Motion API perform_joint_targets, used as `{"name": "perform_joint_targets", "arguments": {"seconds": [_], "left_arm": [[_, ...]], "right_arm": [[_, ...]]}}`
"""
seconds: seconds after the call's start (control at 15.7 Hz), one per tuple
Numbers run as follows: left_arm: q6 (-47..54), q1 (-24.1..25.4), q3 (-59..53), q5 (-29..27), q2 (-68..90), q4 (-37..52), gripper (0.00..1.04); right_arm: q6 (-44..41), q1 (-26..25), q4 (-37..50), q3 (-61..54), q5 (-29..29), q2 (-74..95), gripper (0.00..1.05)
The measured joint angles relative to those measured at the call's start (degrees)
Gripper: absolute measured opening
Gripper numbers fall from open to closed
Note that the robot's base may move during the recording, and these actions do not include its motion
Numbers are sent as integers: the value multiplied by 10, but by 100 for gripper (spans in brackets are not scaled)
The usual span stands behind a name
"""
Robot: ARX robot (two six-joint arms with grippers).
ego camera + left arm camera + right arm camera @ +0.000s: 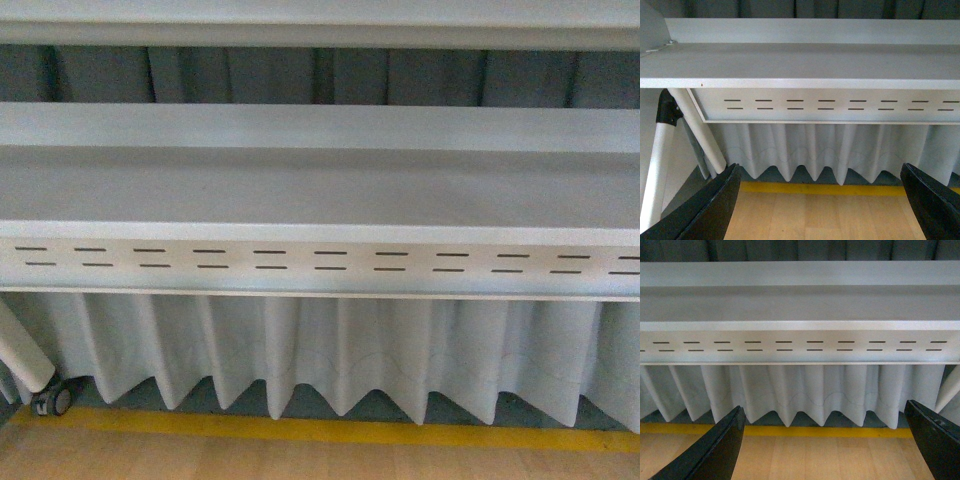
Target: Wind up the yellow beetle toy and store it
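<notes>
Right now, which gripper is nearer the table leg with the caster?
Left. The table leg shows beside the left gripper in its wrist view; the right gripper faces the white curtain further along, that leg not in its view.

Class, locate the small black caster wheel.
Front view, bottom-left corner: the caster wheel sits at the foot of a white leg, beside the yellow floor stripe.

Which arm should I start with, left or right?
No pick possible: no yellow toy shows in any view. The left gripper and right gripper are both open, empty, facing the long white slot-fronted shelf; neither is visibly nearer a yellow toy.
</notes>
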Motion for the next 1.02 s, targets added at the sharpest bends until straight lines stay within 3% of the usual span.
{"name": "perform_joint_targets", "arguments": {"seconds": [1.02], "left_arm": [[0, 0, 0, 0, 0, 0, 98]], "right_arm": [[0, 0, 0, 0, 0, 0, 98]]}}
